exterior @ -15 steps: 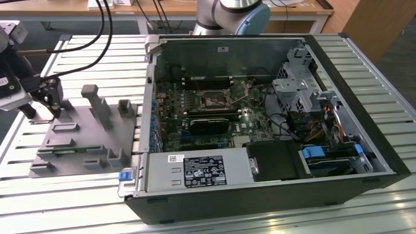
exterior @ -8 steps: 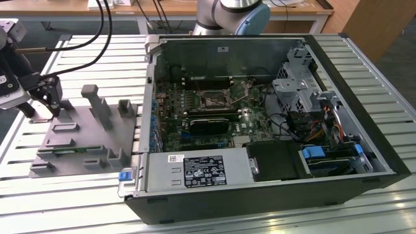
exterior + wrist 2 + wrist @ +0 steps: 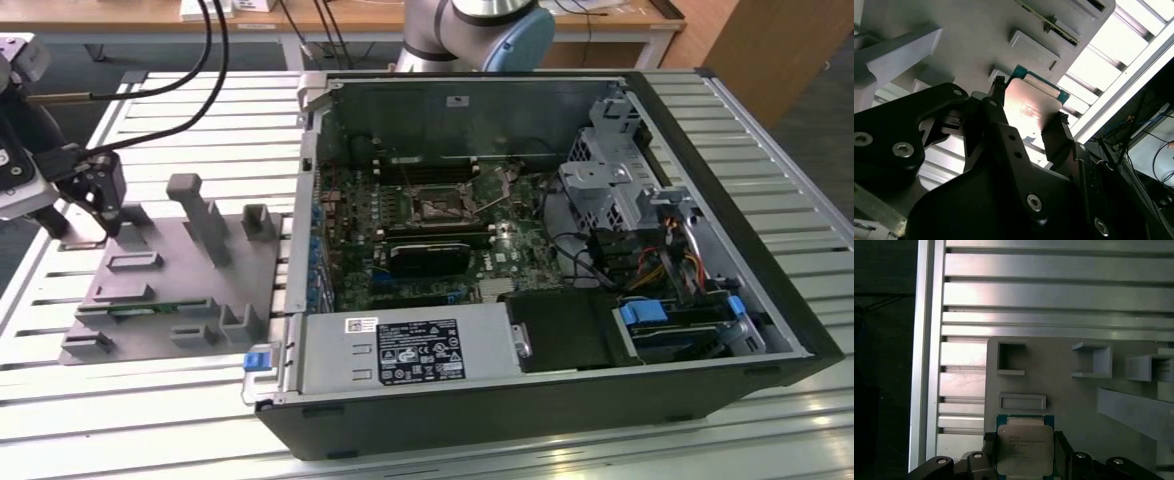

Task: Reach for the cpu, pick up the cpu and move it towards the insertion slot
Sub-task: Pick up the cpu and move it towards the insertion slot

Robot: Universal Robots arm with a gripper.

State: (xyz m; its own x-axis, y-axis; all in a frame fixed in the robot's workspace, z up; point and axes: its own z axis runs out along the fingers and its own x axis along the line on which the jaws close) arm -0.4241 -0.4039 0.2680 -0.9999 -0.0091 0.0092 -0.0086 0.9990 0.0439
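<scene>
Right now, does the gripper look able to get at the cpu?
Probably yes. In the first wrist view the gripper has the cpu between its jaws, one at each side edge, over the gray fixture plate; nothing stands in the way.

My gripper (image 3: 1028, 112) is black, the cpu (image 3: 1025, 450) silvery-topped with a thin green rim, the fixture plate (image 3: 1066, 402) plain matte grey, the table (image 3: 1054, 295) pale silver slats.

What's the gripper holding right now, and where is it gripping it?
The cpu, pinched by two opposite side edges between the fingers of the gripper.
</scene>
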